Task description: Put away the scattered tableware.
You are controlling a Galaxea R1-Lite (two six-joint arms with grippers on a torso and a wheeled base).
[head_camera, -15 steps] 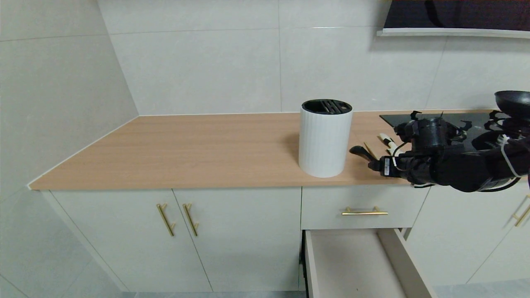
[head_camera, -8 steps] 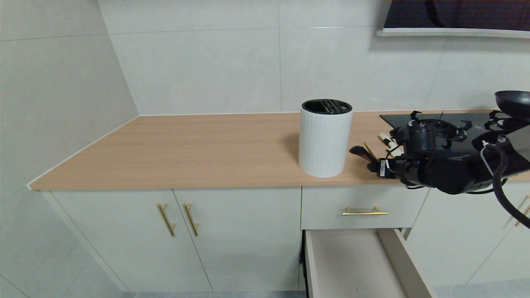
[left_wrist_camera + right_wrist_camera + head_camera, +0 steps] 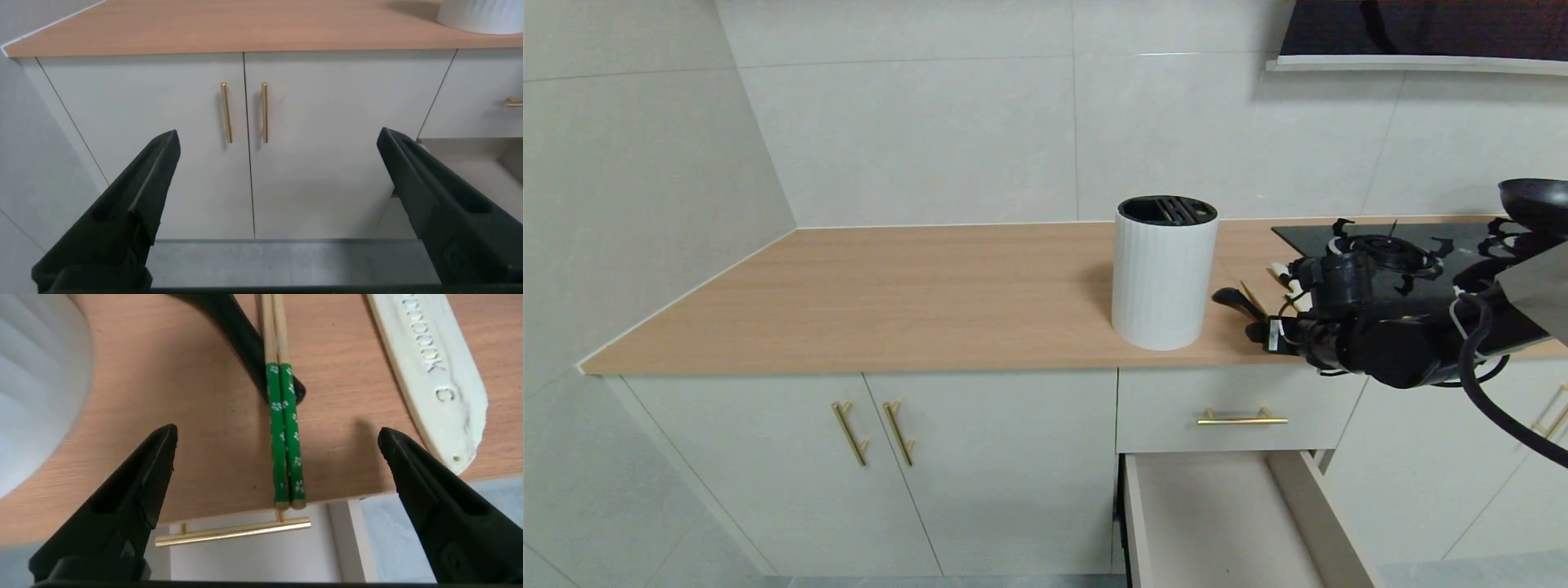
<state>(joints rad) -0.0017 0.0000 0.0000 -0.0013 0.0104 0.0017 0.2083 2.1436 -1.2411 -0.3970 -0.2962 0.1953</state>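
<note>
A white ribbed cylindrical holder with a black slotted top (image 3: 1165, 282) stood on the light wooden countertop (image 3: 890, 294), close to its near edge and right of centre. Just to the right of it lay the scattered tableware. A pair of pale wooden chopsticks with green patterned ends (image 3: 283, 416) lay side by side, their green ends reaching the counter's near edge. They crossed over a black utensil (image 3: 237, 339), touching it. Farther right, apart from the chopsticks, lay a cream-white long flat utensil (image 3: 429, 371).

The right gripper (image 3: 276, 437) hung above the near edge of the counter, over the green ends of the chopsticks. Its fingers were spread wide to either side and grasped nothing.

The left gripper (image 3: 278, 139) was low, in front of the white cabinet doors with two gold bar handles (image 3: 245, 110) below the counter. It was likewise released and empty.

Below the tableware was a closed white drawer with a gold handle (image 3: 1241, 420), and beneath that another drawer (image 3: 1217, 523) stood pulled out. A black gas hob (image 3: 1388, 245) sat on the counter at the far right.
</note>
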